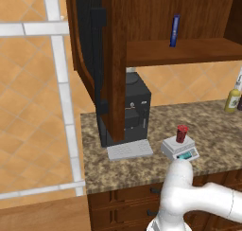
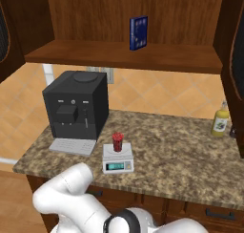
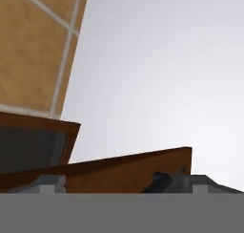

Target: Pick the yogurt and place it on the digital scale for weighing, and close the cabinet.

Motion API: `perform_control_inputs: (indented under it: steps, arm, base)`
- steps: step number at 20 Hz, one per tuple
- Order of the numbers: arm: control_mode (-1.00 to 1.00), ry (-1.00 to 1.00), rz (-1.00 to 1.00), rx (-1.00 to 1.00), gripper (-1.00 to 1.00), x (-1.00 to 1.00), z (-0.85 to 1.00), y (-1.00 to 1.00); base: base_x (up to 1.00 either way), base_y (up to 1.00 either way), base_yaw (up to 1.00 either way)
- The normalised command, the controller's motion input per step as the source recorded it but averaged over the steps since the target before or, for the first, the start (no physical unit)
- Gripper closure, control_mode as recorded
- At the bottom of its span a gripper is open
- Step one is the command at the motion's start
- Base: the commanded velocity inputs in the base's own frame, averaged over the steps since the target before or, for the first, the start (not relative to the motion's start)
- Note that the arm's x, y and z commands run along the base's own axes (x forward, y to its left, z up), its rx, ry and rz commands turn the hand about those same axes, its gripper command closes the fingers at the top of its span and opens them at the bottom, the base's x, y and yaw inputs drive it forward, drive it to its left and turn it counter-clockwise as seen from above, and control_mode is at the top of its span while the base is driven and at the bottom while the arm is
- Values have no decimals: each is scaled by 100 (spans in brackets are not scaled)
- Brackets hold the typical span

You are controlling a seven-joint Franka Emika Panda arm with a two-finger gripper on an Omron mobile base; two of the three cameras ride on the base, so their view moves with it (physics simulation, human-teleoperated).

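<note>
The red yogurt cup (image 1: 182, 134) (image 2: 117, 142) stands upright on the top plate of the light-grey digital scale (image 1: 170, 145) (image 2: 125, 155), on the granite counter in front of the coffee machine. The dark reddish-brown cabinet (image 1: 113, 59) (image 2: 143, 3) has both doors swung open; the left door (image 1: 97, 64) stands edge-on and the right door (image 2: 233, 60) juts out at the right. In the hand view my gripper (image 3: 126, 186) is close to a brown wooden door edge (image 3: 119, 172), and its two tips sit wide apart with nothing gripped.
A black coffee machine (image 1: 137, 109) (image 2: 76, 105) with a flat grey drip tray (image 1: 129, 150) (image 2: 72, 146) stands left of the scale. A blue box (image 1: 175, 30) (image 2: 138, 33) is on the cabinet shelf. A yellow-green bottle (image 1: 232, 98) (image 2: 220, 120) stands at the counter's right.
</note>
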Motion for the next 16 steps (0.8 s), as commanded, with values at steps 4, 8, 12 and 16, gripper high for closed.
perform_control_inputs:
  steps: [4, 8, 12, 16]
  arm:
    - [-100, -15, 0, -18, -100, 85, 72, 100]
    - [-100, 6, -12, -5, -100, 92, 71, 100]
    - [-100, 27, -18, 0, -100, 78, 55, 100]
    - [-100, 19, -20, 0, -100, 86, 56, 100]
  base:
    - [0, 0, 0]
    - [0, 0, 0]
    - [0, 0, 0]
    - [0, 0, 0]
